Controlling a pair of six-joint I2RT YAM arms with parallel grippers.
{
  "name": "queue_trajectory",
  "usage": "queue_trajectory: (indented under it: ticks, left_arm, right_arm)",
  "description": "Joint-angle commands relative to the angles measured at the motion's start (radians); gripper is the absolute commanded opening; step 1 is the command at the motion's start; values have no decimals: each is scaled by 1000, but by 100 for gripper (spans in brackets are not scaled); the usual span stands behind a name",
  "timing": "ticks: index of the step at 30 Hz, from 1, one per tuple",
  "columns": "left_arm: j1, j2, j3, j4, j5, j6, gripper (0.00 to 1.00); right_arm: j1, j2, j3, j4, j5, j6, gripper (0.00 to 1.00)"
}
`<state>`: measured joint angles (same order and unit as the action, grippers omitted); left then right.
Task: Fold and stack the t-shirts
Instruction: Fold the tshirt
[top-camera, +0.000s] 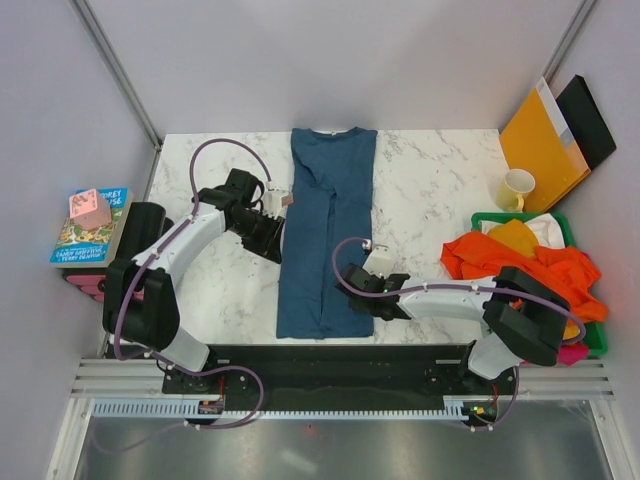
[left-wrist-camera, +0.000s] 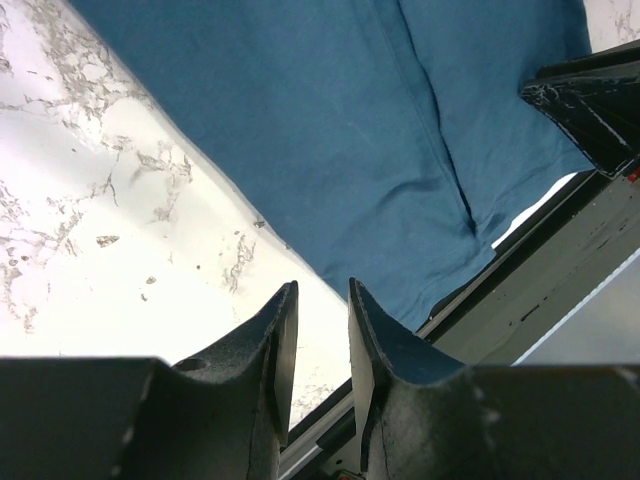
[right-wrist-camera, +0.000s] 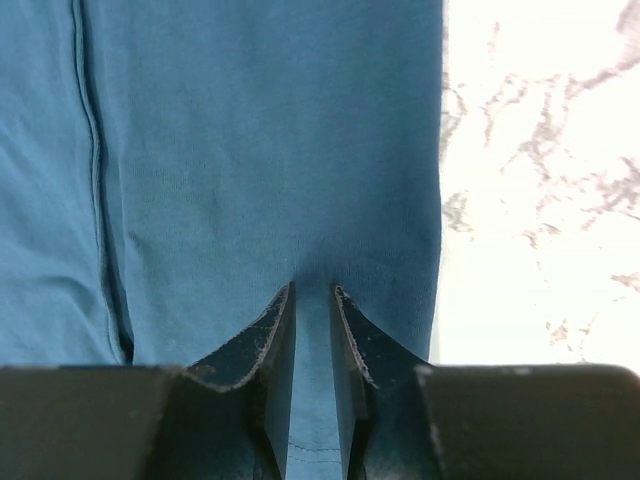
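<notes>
Hard to count the soft tees heaped in the green plastic crate (top-camera: 598, 335), half hidden by the right arm: crumpled bright orange cloth (top-camera: 540, 265), a yellow fold (top-camera: 515, 235), a pink scrap (top-camera: 573, 353); one dark teal-blue knit t-shirt (top-camera: 325, 230), folded to a long strip, flat mid white marbled worktop (top-camera: 430, 190); left end effector (left-wrist-camera: 320, 287) parted, empty, beside its edge; right end effector (right-wrist-camera: 313, 287) tips on the cloth, grasp impossible to tell.
</notes>
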<state>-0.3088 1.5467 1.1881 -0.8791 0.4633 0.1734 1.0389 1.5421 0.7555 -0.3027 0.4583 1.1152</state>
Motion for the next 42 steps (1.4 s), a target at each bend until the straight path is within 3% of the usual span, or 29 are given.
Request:
queue_trajectory:
  ticks: [1,5,8,18,21,26,29,32,36,38,40,42]
  left_arm:
    - [5,-20,-1,34,-14,18,34]
    - [5,-20,-1,37,-26,15,34]
    - [13,-51,2,51,-31,8,35]
    - [20,-229,-10,144,-26,-37,40]
    - [22,-263,-51,155,-14,-41,40]
    - [27,-359,-133,193,-60,-38,40]
    - [75,-491,-223,334,-199,-72,40]
    - [174,-591,-384,625,-296,-100,40]
    - [198,-551,-568,926,-391,-43,41]
    - [220,-510,-690,1176,-385,-29,46]
    - [224,-452,-757,1405,-385,-20,52]
    - [235,-352,-795,1488,-364,-29,54]
  right_arm:
    - [1,-1,-61,-111,25,47,29]
    - [3,3,-42,-115,37,23,29]
    - [41,-55,37,-116,176,-84,29]
    - [47,-91,548,-225,529,-482,38]
    - [47,-143,533,-230,572,-496,38]
    - [52,-307,366,-250,597,-332,36]
    - [90,-384,271,-285,672,-278,35]
    - [145,-383,292,-413,820,-255,36]
    - [231,-346,436,-622,1046,-244,40]
    - [277,-323,506,-688,1159,-247,42]
    - [303,-316,544,-699,1197,-293,42]
    - [322,-321,581,-710,1224,-304,45]
